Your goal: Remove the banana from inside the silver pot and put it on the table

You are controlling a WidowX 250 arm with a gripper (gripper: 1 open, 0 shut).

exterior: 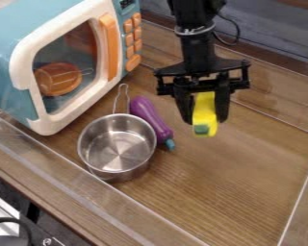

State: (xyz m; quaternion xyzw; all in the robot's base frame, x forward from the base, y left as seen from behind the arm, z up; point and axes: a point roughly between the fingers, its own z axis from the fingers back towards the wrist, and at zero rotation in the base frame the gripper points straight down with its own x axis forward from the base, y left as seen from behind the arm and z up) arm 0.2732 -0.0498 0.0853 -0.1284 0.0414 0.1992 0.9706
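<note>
The tool point(204, 104) hangs from a black arm that comes down from the top edge of the single camera view, its dark fingers point(185, 101) pointing steeply downward and clamped on the banana point(204, 117). The banana is upright between the fingers, yellow with a green lower tip, lifted clear of the surface point(246, 183) and above the middle of it, toward the far edge. It is outside the silver pot point(115, 147) and to the right of it.

The silver pot sits on the surface near the left front corner, close to the clear raised rim that runs along the front edge. Its inside shows only bare shiny metal; nothing lies in it. Its thin wire handle point(120, 97) reaches toward the far edge.

A purple toy eggplant point(150, 119) with a teal stem end lies on the surface just beside the pot's right rim, apparently touching it, between the pot and the held banana.

A teal-and-cream toy microwave point(61, 53) stands at the far left corner of the surface, behind the pot. Through its rounded window an orange-brown item point(59, 77) shows inside; what it is I cannot tell. An orange panel runs down the microwave's right side.
</note>
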